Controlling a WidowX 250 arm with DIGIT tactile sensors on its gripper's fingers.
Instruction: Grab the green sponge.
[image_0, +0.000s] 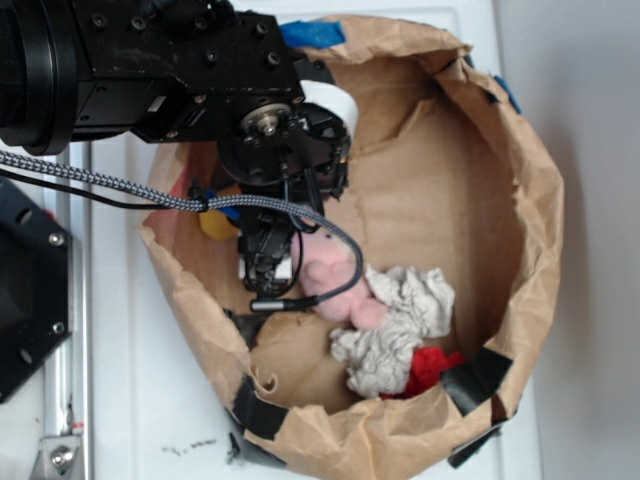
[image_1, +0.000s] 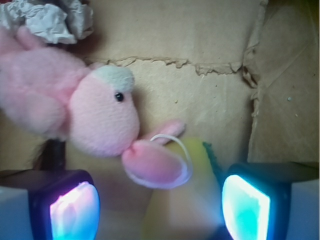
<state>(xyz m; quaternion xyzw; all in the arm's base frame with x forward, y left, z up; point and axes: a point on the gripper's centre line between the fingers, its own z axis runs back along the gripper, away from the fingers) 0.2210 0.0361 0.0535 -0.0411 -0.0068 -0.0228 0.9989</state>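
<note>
The gripper (image_1: 160, 205) hangs with jaws apart, straddling the sponge (image_1: 197, 165) but not yet clamped (closing and lifting remain). The sponge lies between the pads, partly under the bunny's (image_1: 100, 117) ear, its long axis seemingly running near-to-far, green edge toward the right pad (image_1: 246, 206).

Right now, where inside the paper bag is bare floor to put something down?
Bare floor lies in the bag's upper right, between its wall and the rag. Crowded: the middle left, where the gripper, open, hangs over the sponge and bunny, with something red beside the rag.
</note>
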